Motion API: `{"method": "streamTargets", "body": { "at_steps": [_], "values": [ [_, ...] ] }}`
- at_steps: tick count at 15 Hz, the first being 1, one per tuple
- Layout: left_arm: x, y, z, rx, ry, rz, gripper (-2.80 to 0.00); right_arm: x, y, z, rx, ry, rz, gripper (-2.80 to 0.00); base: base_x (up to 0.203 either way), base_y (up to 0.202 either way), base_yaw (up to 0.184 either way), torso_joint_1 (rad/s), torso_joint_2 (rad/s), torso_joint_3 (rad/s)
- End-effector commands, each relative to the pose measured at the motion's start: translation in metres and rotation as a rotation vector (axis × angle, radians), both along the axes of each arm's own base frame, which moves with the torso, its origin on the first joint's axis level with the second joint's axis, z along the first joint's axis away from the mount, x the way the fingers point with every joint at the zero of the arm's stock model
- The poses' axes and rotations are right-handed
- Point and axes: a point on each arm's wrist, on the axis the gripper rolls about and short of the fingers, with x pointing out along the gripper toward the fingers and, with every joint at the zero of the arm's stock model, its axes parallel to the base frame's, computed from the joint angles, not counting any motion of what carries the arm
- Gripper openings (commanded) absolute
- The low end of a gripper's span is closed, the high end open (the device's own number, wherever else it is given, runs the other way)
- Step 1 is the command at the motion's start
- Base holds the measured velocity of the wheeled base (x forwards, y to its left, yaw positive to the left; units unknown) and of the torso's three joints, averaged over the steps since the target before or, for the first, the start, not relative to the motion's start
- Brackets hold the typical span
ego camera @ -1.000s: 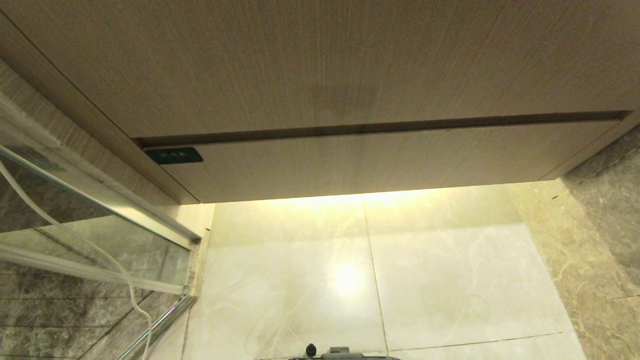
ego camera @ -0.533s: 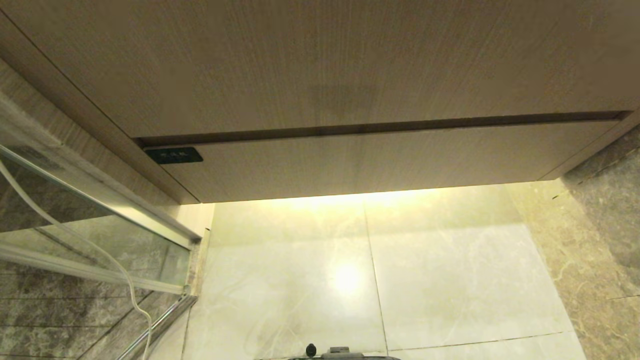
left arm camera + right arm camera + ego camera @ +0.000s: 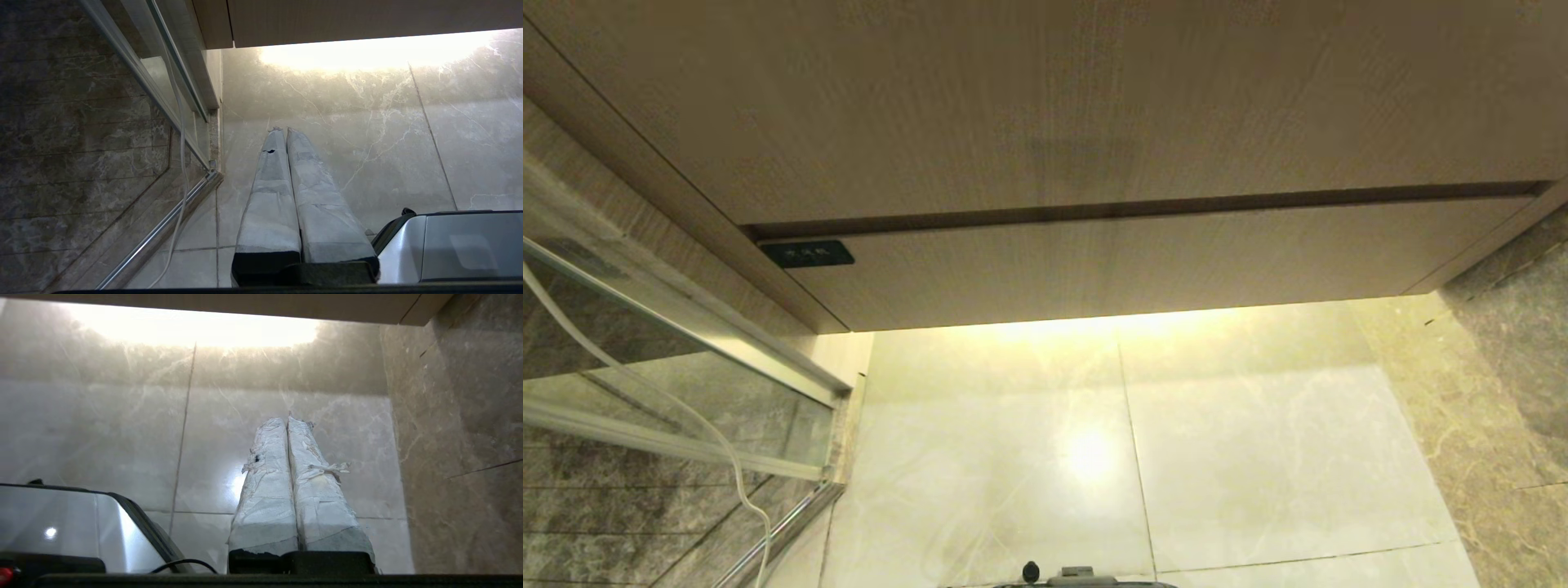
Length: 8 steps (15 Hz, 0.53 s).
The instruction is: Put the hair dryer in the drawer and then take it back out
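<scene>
On the far left of the head view a clear glass shower panel in a silver metal frame (image 3: 678, 359) runs diagonally, with a thin white cord (image 3: 731, 457) trailing down across it and dark grey marble tiles (image 3: 596, 523) behind it. Beside the frame stands the light wooden cabinet with a closed drawer front (image 3: 1111, 261); a small dark rectangular label (image 3: 806, 253) sits at the drawer's upper left corner. Warm light spills from under the cabinet onto the pale glossy marble floor (image 3: 1258, 441). To the right the floor meets a darker mottled stone wall (image 3: 1503, 392).

The white hair dryer appears in none of the views, so where it lies cannot be told.

The left gripper (image 3: 282, 131), its fingers wrapped in pale tape, hangs above the floor near the shower frame, its jaws pressed together and empty. The right gripper (image 3: 286, 419), likewise taped, hangs above the floor near the stone wall, jaws together, holding nothing. The silver-grey robot base (image 3: 61, 526) shows beside each.
</scene>
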Motion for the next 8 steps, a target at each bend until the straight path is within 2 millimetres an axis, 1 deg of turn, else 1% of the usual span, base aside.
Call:
{"method": "streamTargets", "body": {
  "at_steps": [1,8],
  "values": [
    [0.0001,0.0000,0.0001,-0.001,0.001,0.001,-2.80,-0.0035,0.0000,-0.0046,0.035,-0.012,-0.003,-2.80,0.000,0.000,0.000,0.000,0.00,0.000],
    [0.0000,0.0000,0.0000,-0.001,0.000,0.000,-2.80,-0.0034,-0.0001,-0.0062,0.064,0.005,-0.006,-2.80,0.000,0.000,0.000,0.000,0.00,0.000]
  ]
}}
